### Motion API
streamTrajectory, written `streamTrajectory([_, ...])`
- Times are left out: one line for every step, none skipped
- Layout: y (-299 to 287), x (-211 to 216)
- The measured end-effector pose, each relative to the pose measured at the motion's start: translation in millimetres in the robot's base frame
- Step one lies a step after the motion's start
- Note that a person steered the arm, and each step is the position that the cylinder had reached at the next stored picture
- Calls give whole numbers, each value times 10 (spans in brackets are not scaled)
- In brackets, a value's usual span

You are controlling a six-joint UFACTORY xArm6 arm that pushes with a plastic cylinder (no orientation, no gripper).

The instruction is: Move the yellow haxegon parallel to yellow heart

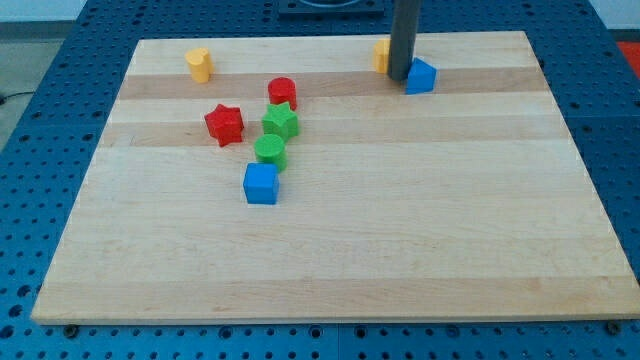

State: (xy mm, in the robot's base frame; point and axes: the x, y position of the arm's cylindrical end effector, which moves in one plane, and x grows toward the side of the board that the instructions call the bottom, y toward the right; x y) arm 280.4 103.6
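Pushing from here, we risk our tip (pixel 399 78) shoving the blue block (pixel 421 76) touching its right instead of the yellow hexagon (pixel 382 54) half hidden just behind-left. We carry no fingers, only a rod. The yellow heart (pixel 199 64) sits far left. The wooden board (pixel 400 240) lies on a blue perforated table (pixel 40 150).

Counting the blocks on the board: two yellow, one at the view's top left (pixel 199 64) and one half hidden behind the rod (pixel 381 55). Two red, a star (pixel 224 124) and a round one (pixel 282 92). Two green (pixel 281 121) (pixel 270 151). Two blue (pixel 261 184) (pixel 421 76). Eight in all.
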Motion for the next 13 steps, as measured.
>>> streamTrajectory([250,-105])
streamTrajectory([265,-157])
streamTrajectory([211,-208])
streamTrajectory([-42,-296])
streamTrajectory([-464,-398])
streamTrajectory([-876,-396])
streamTrajectory([-702,-660])
streamTrajectory([-707,-854])
streamTrajectory([-1079,-858])
streamTrajectory([-1354,-811])
streamTrajectory([-1472,-715])
streamTrajectory([-1507,-599])
streamTrajectory([-1169,-563])
